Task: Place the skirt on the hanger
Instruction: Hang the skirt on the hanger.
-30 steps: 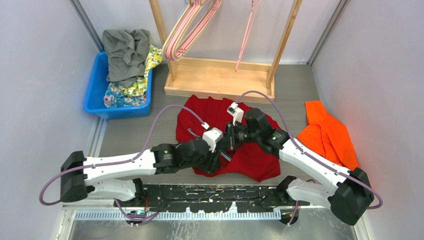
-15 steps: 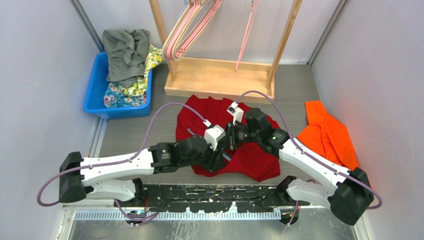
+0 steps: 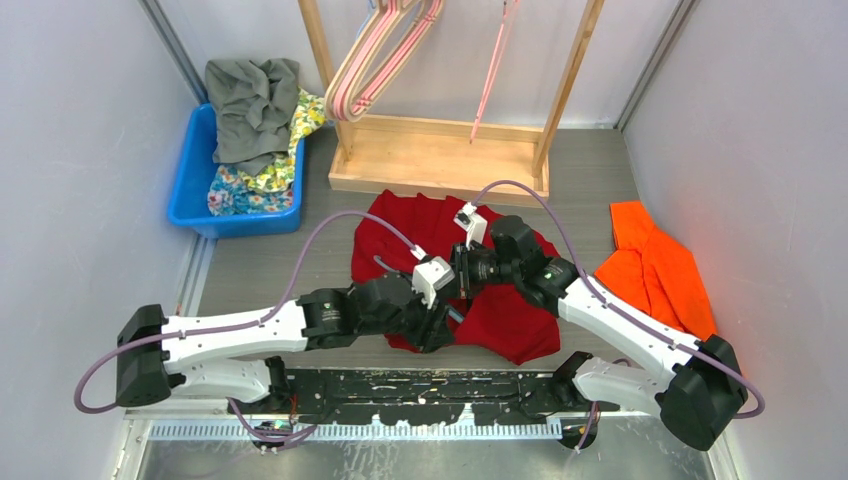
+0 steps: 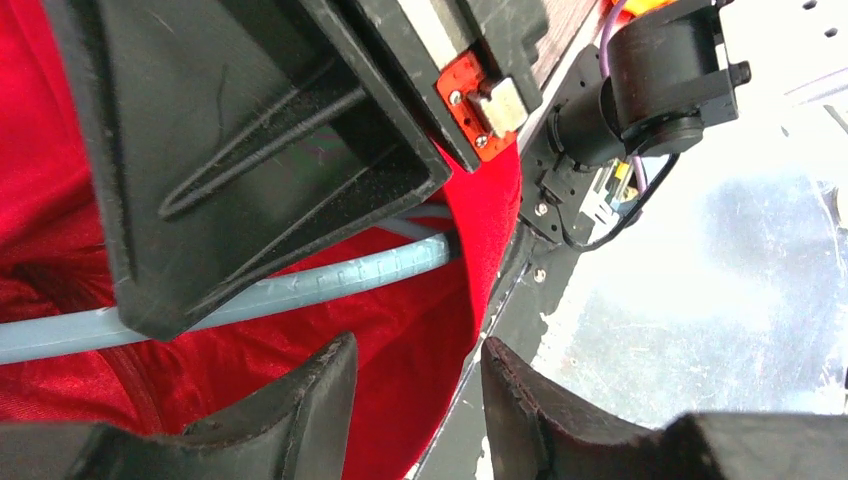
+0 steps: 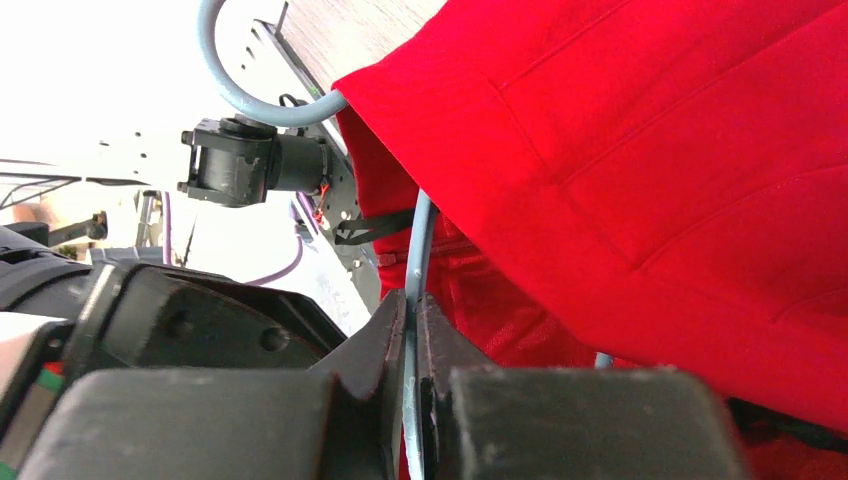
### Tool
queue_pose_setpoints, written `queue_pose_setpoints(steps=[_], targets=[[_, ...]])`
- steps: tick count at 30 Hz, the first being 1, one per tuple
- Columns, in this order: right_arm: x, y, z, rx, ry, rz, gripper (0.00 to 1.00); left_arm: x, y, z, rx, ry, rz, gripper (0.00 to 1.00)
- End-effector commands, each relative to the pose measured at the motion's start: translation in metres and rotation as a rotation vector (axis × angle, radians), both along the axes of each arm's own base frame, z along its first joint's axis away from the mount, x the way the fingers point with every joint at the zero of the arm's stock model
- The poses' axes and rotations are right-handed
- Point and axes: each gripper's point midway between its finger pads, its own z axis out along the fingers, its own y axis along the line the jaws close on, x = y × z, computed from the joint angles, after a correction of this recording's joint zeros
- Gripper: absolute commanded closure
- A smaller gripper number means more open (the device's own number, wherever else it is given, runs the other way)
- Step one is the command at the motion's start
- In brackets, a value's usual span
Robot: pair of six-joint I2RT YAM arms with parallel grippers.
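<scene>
Skirt (image 3: 510,315) lies spread on the desk (image 3: 270,270) just in front of the wooden rack (image 3: 440,155), under both my wrists, with the pale blue hanger (image 4: 330,285) partly tucked inside it. My right gripper (image 5: 410,330) has its jaws pinched tight on the hanger's thin wire. My left gripper (image 4: 415,370) has its jaws parted a little, gripping nothing, with the skirt's edge just past the tips. My worry is the cloth sliding off the hanger arm if I lift before it is properly hooked over, since the fabric looks smooth and slippery. The wire could also twist in so narrow a pinch, and the two wrists sit so close that a careless move could knock them together. The skirt is bright red, rumpled in the middle, with straight stitched panels and what looks like a finer lining underneath.
</scene>
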Motion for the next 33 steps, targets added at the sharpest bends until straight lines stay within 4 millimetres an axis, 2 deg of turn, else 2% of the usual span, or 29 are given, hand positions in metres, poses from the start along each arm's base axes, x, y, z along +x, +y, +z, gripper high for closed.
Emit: queue_pose_setpoints(steps=[1,6,9,10,12,14,15,18,19,26,33], targets=[[0.006,0.011,0.03,0.09,-0.061,0.022,0.99,-0.004,-0.016,0.01,-0.072,-0.013,-0.05,0.5],[0.007,0.012,0.029,0.091,-0.054,0.022,0.99,-0.009,-0.031,0.013,-0.1,0.011,-0.092,0.43],[0.008,0.013,0.029,0.094,-0.053,0.022,0.99,-0.01,-0.04,0.009,-0.086,0.016,-0.103,0.43],[0.008,0.013,0.028,0.091,-0.051,0.021,0.99,-0.01,-0.043,0.004,-0.075,0.018,-0.103,0.46],[0.007,0.013,0.028,0.09,-0.049,0.025,0.99,-0.007,-0.046,0.005,-0.077,0.012,-0.087,0.6],[0.007,0.013,0.028,0.089,-0.05,0.025,0.99,0.0,-0.046,0.007,-0.079,0.0,-0.046,0.9],[0.007,0.013,0.027,0.087,-0.048,0.026,0.99,0.003,-0.044,0.009,-0.082,-0.01,-0.028,0.99],[0.006,0.012,0.028,0.086,-0.048,0.028,0.99,0.012,-0.038,0.021,-0.099,-0.047,0.02,1.0],[0.005,0.012,0.027,0.084,-0.047,0.028,0.99,0.015,-0.032,0.032,-0.12,-0.068,0.042,1.0],[0.003,0.011,0.024,0.079,-0.039,0.033,0.99,0.037,0.003,0.073,-0.195,-0.184,0.192,1.0],[-0.003,0.006,0.021,0.076,-0.036,0.037,0.99,0.048,0.028,0.072,-0.153,-0.228,0.274,1.0]])
